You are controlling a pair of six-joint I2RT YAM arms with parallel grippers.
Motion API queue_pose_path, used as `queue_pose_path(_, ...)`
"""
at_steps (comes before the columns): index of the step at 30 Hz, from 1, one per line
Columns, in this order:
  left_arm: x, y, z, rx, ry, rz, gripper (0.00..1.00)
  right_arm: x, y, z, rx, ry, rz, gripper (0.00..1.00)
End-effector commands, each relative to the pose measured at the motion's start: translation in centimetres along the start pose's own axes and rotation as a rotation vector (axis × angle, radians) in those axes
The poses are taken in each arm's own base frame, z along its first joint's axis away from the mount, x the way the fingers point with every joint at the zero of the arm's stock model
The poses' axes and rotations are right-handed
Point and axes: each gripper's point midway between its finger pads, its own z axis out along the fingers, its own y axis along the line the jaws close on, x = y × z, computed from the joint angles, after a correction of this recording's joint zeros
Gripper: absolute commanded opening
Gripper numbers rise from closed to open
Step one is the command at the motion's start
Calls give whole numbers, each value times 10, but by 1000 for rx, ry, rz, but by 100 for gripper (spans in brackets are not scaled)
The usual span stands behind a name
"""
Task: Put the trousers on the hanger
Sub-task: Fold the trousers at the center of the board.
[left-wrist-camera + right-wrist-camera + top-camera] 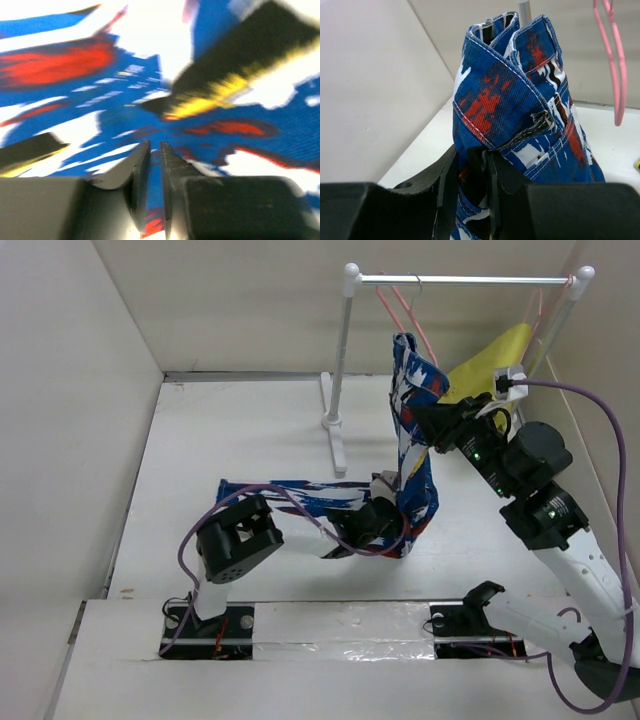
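The blue splashed trousers [412,455] rise from the table to their waistband near the rail, and one leg trails left along the table. My right gripper [432,425] is shut on a thick fold of the waistband [505,95], holding it up; the right wrist view shows that fold between the jaws of the right gripper [470,155]. The pink hanger [400,302] hangs from the rail just above and left of the raised cloth, and it shows as the hanger [615,65] at the right edge. My left gripper [355,527] sits low over the trousers [75,65]. The left gripper [155,146] has its jaws nearly together, and I see no cloth pinched between them.
A white clothes rack [343,350] stands at the back, its foot on the table left of the trousers. A yellow-green garment [495,360] hangs on a second pink hanger [540,302] at the rail's right end. Side walls close in left and right.
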Motion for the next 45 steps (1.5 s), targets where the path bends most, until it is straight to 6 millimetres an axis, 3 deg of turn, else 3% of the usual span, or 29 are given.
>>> queue_pose_path(1, -48, 28, -25, -64, -96, -18, 14, -40, 13, -1, -55, -138, -19, 0)
queue_pose_path(2, -69, 28, -42, -51, -140, -44, 18, -37, 9, 3, -43, -132, -20, 0)
queue_pose_path(4, -82, 66, -63, -133, -174, -71, 25, -21, 9, 13, -73, -84, -25, 0)
queue_pose_path(6, -119, 68, -101, -132, -270, -105, 25, -12, 8, 25, -81, -66, -20, 0)
queue_pose_path(7, -120, 93, -116, -234, -293, -102, 23, -8, 8, 30, -83, -60, -19, 0)
queue_pose_path(8, -145, 87, -146, -222, -376, -129, 22, -3, 10, 35, -92, -46, -15, 0)
queue_pose_path(10, -156, 105, -180, -292, -431, -142, 21, 8, 20, 51, -127, -24, -6, 0)
queue_pose_path(11, -179, 100, -213, -270, -523, -180, 21, 6, 28, 57, -146, -35, -4, 0)
queue_pose_path(14, -210, 108, -269, -260, -635, -213, 21, 22, 46, 82, -170, -11, 10, 0)
queue_pose_path(16, -222, 112, -304, -270, -691, -230, 21, 51, 60, 104, -197, 47, 13, 0)
queue_pose_path(19, -231, 117, -334, -286, -732, -241, 21, 67, 84, 125, -234, 75, 14, 0)
queue_pose_path(20, -236, 117, -348, -283, -767, -249, 20, 91, 88, 140, -238, 115, 11, 0)
queue_pose_path(23, -242, 123, -377, -297, -817, -277, 20, 118, 124, 155, -310, 158, 7, 0)
queue_pose_path(24, -242, 125, -381, -300, -830, -281, 20, 153, 128, 168, -305, 218, -3, 0)
queue_pose_path(26, -242, 130, -392, -308, -857, -294, 20, 175, 161, 172, -354, 252, -10, 0)
queue_pose_path(27, -242, 131, -395, -307, -863, -306, 19, 215, 166, 180, -351, 314, -22, 0)
queue_pose_path(28, -240, 132, -397, -313, -862, -310, 19, 231, 189, 177, -394, 337, -20, 0)
queue_pose_path(30, -238, 136, -402, -320, -868, -324, 19, 273, 209, 174, -434, 410, -50, 20)
queue_pose_path(31, -237, 140, -404, -334, -881, -342, 20, 317, 211, 174, -429, 481, -77, 32)
queue_pose_path(32, -237, 143, -407, -341, -890, -350, 21, 329, 228, 167, -459, 508, -94, 58)
queue_pose_path(34, -234, 149, -411, -365, -895, -367, 25, 351, 230, 164, -469, 560, -106, 69)
queue_pose_path(37, -230, 151, -408, -360, -897, -384, 29, 347, 225, 155, -464, 560, -101, 83)
queue_pose_path(38, -231, 149, -404, -354, -893, -384, 29, 314, 223, 156, -461, 500, -93, 83)
queue_pose_path(40, -230, 149, -396, -361, -880, -383, 30, 304, 192, 151, -410, 492, -100, 83)
queue_pose_path(41, -228, 148, -387, -365, -860, -376, 30, 266, 189, 146, -415, 428, -85, 78)
queue_pose_path(42, -225, 148, -379, -368, -846, -370, 29, 251, 171, 146, -391, 404, -83, 72)
queue_pose_path(43, -222, 148, -368, -361, -838, -366, 29, 257, 151, 137, -363, 423, -91, 62)
queue_pose_path(44, -218, 146, -352, -354, -808, -351, 29, 243, 140, 132, -346, 400, -89, 30)
queue_pose_path(45, -214, 145, -340, -348, -787, -334, 29, 205, 132, 122, -342, 332, -82, 13)
